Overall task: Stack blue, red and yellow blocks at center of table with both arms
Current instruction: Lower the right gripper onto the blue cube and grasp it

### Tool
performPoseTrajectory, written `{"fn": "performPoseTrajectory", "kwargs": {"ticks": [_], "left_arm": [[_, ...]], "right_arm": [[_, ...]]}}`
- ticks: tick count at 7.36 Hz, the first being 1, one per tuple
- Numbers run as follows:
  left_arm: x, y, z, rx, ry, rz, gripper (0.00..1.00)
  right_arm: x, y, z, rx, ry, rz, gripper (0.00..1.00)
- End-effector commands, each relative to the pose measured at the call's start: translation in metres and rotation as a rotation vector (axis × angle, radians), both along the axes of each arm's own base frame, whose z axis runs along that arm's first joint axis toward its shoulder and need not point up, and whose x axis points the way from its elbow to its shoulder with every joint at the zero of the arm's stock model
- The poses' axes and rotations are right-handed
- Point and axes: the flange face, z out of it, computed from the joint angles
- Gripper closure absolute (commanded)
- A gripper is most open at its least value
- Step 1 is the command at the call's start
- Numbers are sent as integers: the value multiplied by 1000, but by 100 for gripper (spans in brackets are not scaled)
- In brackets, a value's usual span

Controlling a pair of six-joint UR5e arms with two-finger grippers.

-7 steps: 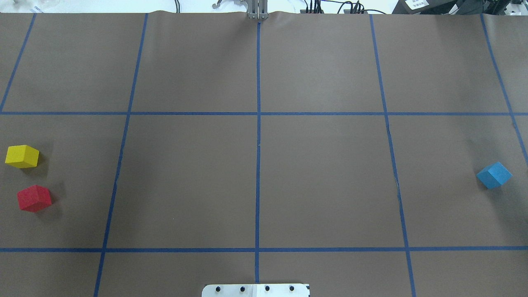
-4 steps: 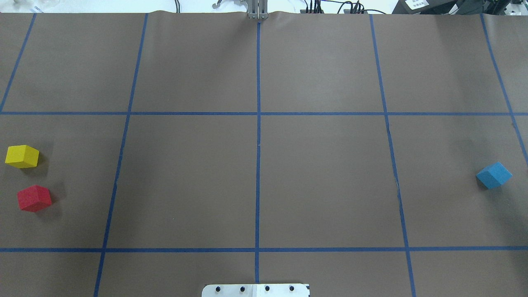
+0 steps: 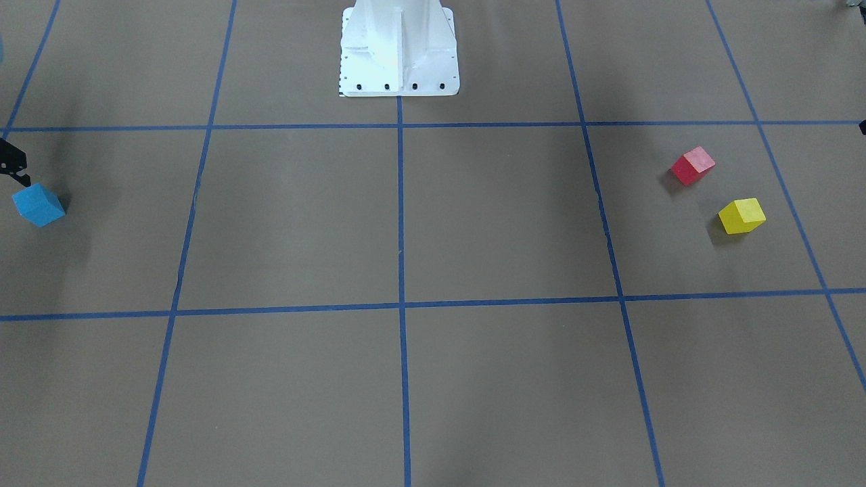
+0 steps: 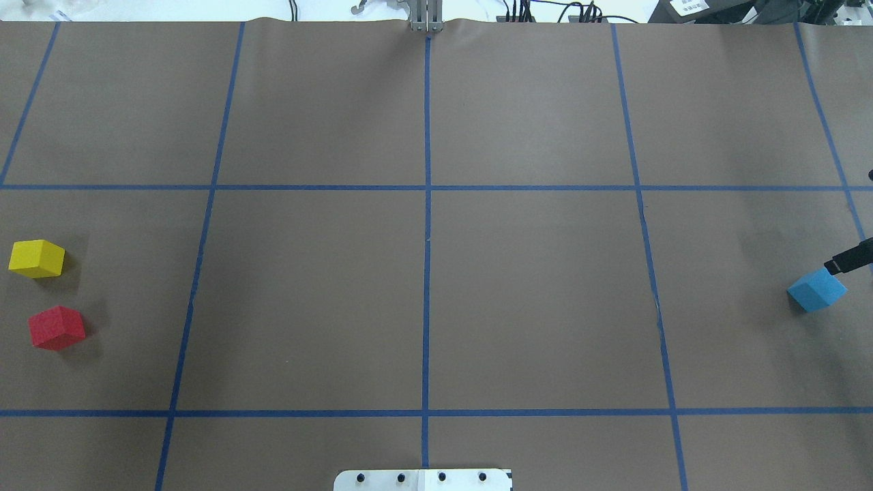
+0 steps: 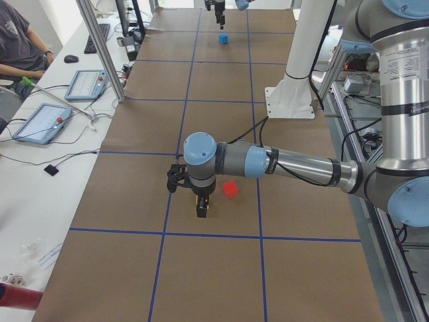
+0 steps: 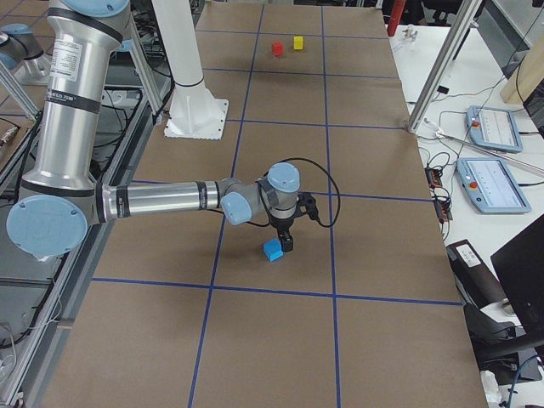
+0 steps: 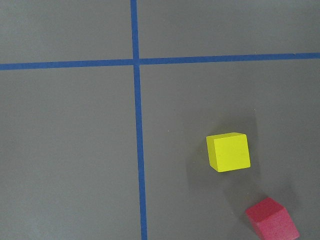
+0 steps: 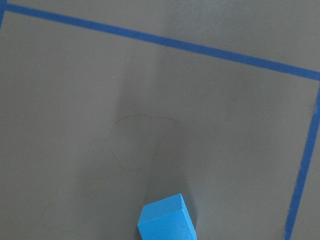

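I am at the first step: reaching for the blocks, and nothing is stacked. All three lie on the counter (image 4: 532,300), far from its middle. The blue block (image 4: 817,290) sits near the edge on my right side. The red block (image 4: 56,328) and the yellow block (image 4: 37,258) sit near each other, not touching, at the edge on my left side.

My right tool (image 6: 287,244) hangs just beside the blue block, a little behind it and not around it. In the overhead view only one dark fingertip enters at the edge, so I cannot tell if this tool is apart or together. In the right wrist view the block shows only at the bottom edge, so I judge I am not yet centred over it.

My left tool (image 5: 201,206) is high over the red and yellow blocks. It shows clearly only in the side view, so I cannot tell its state either.

Next, I think, the right tool must be apart, centre over the blue block, turn to match its rotated faces, and go down. The blue block should go to the middle first.
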Motion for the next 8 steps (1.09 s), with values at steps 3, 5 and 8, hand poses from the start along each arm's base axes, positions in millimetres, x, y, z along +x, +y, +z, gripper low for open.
{"fn": "performPoseTrajectory", "kwargs": {"ticks": [3, 5, 8], "left_arm": [[0, -1, -3, 18, 2, -1, 0], [0, -1, -3, 20, 2, -1, 0], [-1, 0, -2, 18, 2, -2, 0]], "right_arm": [[-18, 12, 46, 69, 39, -102, 0], [-30, 12, 36, 46, -24, -129, 0], [-45, 6, 40, 22, -50, -153, 0]]}}
